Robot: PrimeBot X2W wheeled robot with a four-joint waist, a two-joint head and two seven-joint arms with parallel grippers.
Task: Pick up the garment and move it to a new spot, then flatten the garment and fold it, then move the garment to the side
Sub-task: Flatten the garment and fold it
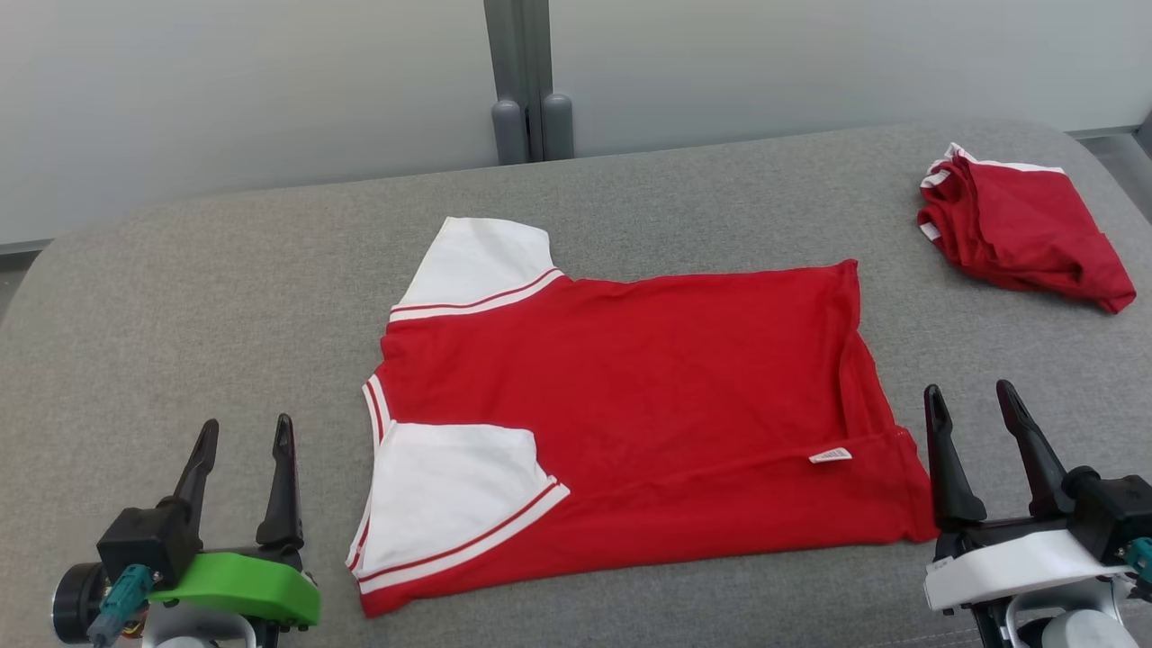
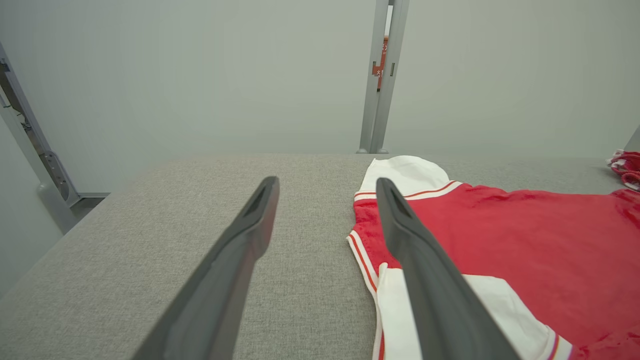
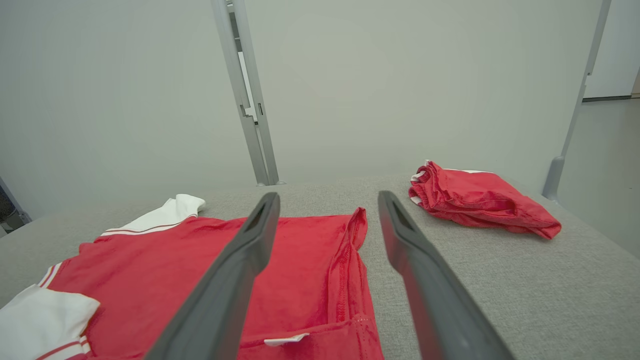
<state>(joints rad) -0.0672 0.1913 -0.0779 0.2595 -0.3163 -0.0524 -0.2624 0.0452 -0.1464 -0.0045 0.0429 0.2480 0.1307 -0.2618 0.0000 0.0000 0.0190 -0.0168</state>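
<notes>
Garment (image 1: pixel 630 387) lies spread (near edge doubled over); both pairs of jaws gape empty; mismatched pinches could bunch it.

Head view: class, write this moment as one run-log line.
garment: red T-shirt spread flat, one sleeve folded in | left claw: open, empty | right claw: open, empty | second red garment: bunched, far right

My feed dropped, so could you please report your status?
Left claw, right claw open, empty. Red shirt spread between them, near edge folded over. Crumpled red garment far right, apart.
</notes>
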